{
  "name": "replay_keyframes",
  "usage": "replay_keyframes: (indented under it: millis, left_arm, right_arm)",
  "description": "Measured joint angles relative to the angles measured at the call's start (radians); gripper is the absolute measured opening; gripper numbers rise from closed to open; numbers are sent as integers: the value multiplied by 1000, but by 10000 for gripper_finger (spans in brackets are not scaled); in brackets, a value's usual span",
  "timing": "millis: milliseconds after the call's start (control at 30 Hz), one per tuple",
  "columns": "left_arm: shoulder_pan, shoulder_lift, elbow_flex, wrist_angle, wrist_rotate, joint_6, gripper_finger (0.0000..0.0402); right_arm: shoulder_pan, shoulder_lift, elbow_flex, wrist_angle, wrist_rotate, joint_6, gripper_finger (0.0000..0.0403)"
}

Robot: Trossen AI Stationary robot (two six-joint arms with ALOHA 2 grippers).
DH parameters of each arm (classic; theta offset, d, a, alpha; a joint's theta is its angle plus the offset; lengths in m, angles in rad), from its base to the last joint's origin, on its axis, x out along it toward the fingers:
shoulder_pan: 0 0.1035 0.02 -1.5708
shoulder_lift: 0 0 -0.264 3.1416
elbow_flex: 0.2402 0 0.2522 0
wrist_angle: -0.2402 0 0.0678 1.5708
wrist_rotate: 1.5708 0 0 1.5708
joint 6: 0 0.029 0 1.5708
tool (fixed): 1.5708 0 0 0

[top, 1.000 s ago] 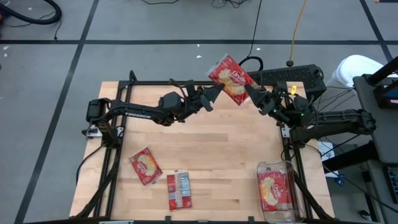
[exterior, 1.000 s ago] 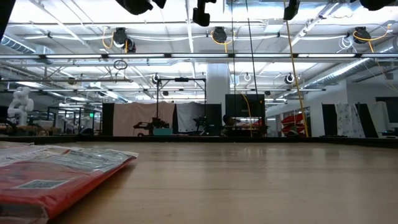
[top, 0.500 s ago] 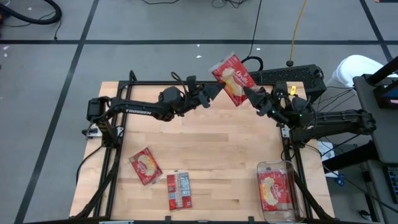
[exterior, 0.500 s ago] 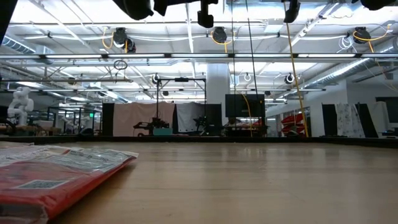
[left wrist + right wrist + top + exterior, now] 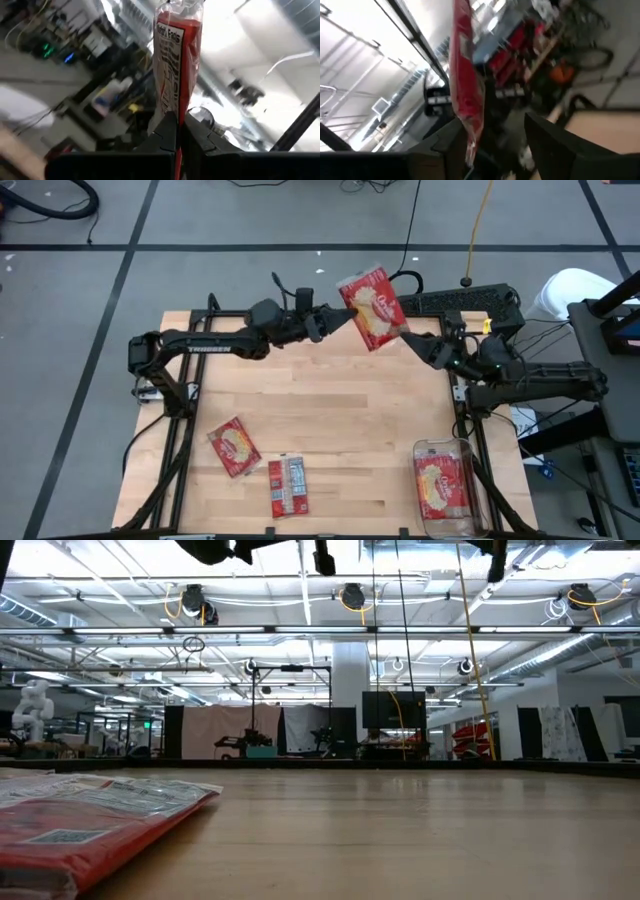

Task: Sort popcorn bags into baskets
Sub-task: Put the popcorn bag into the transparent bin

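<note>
Nearest the front edge of the table [image 5: 340, 430]: clear bin [image 5: 443, 486] at the front-right corner, one popcorn bag [image 5: 440, 482] lying flat inside, popcorn pic up. Well left of the bin, two more bags on the wood – one w/ white label panels up [image 5: 288, 486], and just beyond it, further left, one tilted w/ popcorn face up [image 5: 234, 447]. Low view catches a red packet [image 5: 90, 823] lying flat close to the lens, label side up.

Far edge of the table, well behind the bin: a lifted bag [image 5: 372, 307] hangs in the air, held up over the back rail. Left gripper [image 5: 335, 326] is clamped on the middle of that bag's left edge; left wrist view shows its fingers pinched tight on the red edge [image 5: 174, 80], bag standing edge-on above them. Right gripper [image 5: 418, 342] sits just beside the bag's lower-right edge, jaws spread apart; right wrist view has the packet [image 5: 466, 85] edge-on between the parted fingers [image 5: 547, 137] – can't tell if either finger touches it.
</note>
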Motion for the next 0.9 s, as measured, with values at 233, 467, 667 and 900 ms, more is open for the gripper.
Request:
replay_keyframes:
  millis: [233,467,667,900]
  left_arm:
    - [9,-27,0,-190,124,27,8]
    - [-16,-27,1,-263,143,23,8]
    - [-52,-19,1,-344,142,25,8]
    - [-100,8,1,-350,119,-2,9]
  right_arm:
    - [4,-109,0,-230,-76,136,192]
    - [4,-143,0,-313,-124,175,192]
    - [5,-112,0,-312,-157,179,192]
    - [4,-1,0,-277,-292,180,192]
